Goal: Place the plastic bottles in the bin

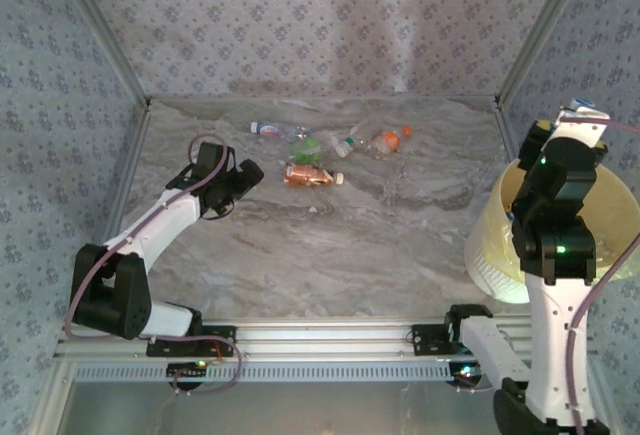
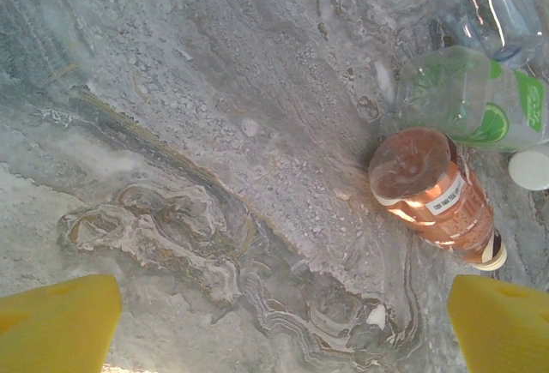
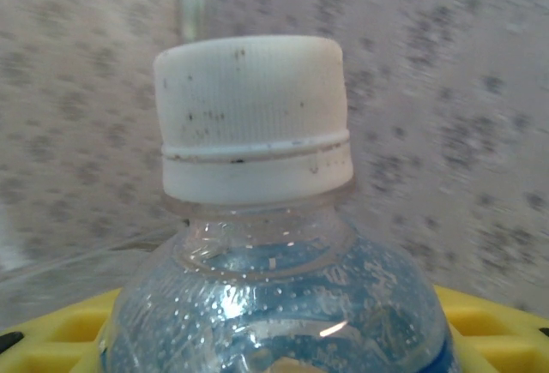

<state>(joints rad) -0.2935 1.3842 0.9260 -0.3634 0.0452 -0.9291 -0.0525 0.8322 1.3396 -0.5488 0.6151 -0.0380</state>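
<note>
Several plastic bottles lie at the back of the table: an orange-brown one (image 1: 312,175), a green-labelled one (image 1: 307,148), a clear one (image 1: 268,130), another clear one (image 1: 350,142) and an orange one (image 1: 388,141). My left gripper (image 1: 245,173) is open just left of the orange-brown bottle (image 2: 433,193), with bare table between its yellow fingers (image 2: 60,321). The green-labelled bottle (image 2: 480,99) lies beyond. My right gripper (image 1: 578,120) is raised over the pale-yellow bin (image 1: 500,245). In the wrist view the right gripper (image 3: 274,343) is shut on a clear blue-labelled bottle (image 3: 274,296) with a white cap.
The right arm hides much of the bin, which stands at the table's right edge. A clear bottle's white cap (image 2: 530,170) lies by the orange-brown bottle. Patterned walls close in the back and sides. The marbled tabletop (image 1: 380,245) lies open between the arms.
</note>
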